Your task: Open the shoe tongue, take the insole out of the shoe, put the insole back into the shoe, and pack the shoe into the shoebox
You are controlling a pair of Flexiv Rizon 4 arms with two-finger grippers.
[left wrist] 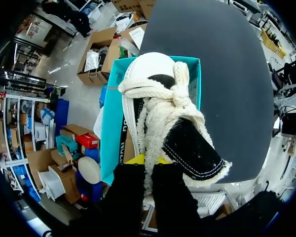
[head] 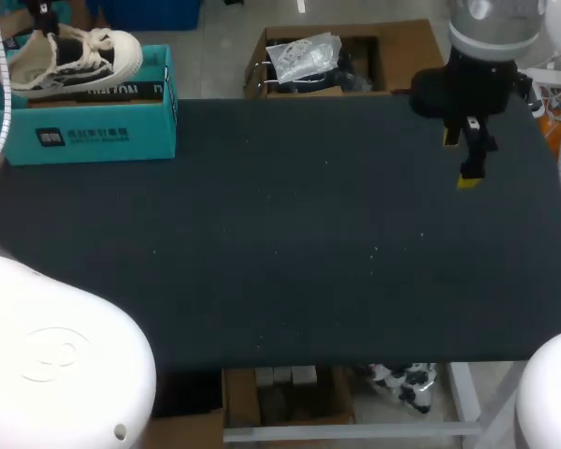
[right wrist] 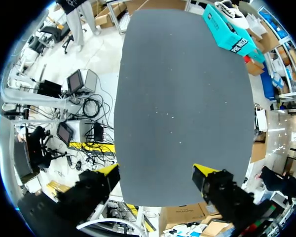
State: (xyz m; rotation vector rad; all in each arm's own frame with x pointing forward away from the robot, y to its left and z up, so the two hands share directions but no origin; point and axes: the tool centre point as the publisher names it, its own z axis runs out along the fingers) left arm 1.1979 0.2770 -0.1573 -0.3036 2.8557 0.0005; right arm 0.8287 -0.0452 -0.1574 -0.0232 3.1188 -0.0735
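Evidently the task stood at its last step, the packing.

Head view. The shoe (head: 70,58) lay tilted across the open top of the teal shoebox (head: 84,122), its toe over the box's right end and its sole above the rim, not yet down inside. The box sat at the table's (head: 280,243) far left corner. The right gripper (head: 460,159) hung well apart from the box, over the far right of the table. No insole lay loose anywhere near the box, so removal and refitting were judged complete. What remained was lowering the shoe into the box.

Left wrist view. This view showed the grasp: the left gripper (left wrist: 148,159) was clenched on the heel end of the shoe (left wrist: 153,98), which pointed toe-first over the shoebox (left wrist: 111,118). The laces (left wrist: 175,94) were knotted, and the black tongue (left wrist: 195,148) stood out to one side. The shoe's interior was hidden, so the insole could not be confirmed.

Right wrist view. This view showed the right gripper (right wrist: 156,170) released, fingers wide apart with nothing between them. The shoebox (right wrist: 229,32) lay far ahead, at the opposite end of the table.
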